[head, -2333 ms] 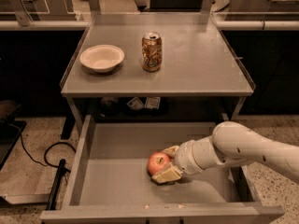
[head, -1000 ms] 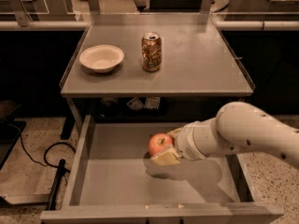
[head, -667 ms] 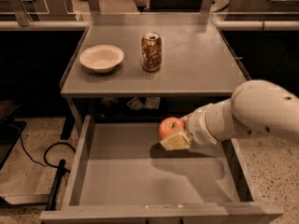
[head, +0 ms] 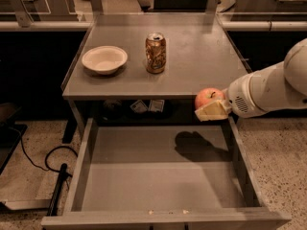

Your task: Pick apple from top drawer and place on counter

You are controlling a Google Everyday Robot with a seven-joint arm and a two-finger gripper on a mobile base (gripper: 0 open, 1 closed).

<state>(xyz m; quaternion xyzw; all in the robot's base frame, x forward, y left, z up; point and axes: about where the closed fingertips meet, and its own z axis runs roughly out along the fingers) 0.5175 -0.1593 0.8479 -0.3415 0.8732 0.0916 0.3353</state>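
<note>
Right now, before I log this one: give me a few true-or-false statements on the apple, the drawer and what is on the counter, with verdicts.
1. The apple lies on the floor of the top drawer. False: the gripper holds it in the air by the front right edge of the counter.
2. The top drawer is pulled open. True.
3. A soda can stands upright on the counter beside a bowl. True.
4. The soda can lies tipped over inside the bowl. False: it stands apart from the bowl, which looks empty.
</note>
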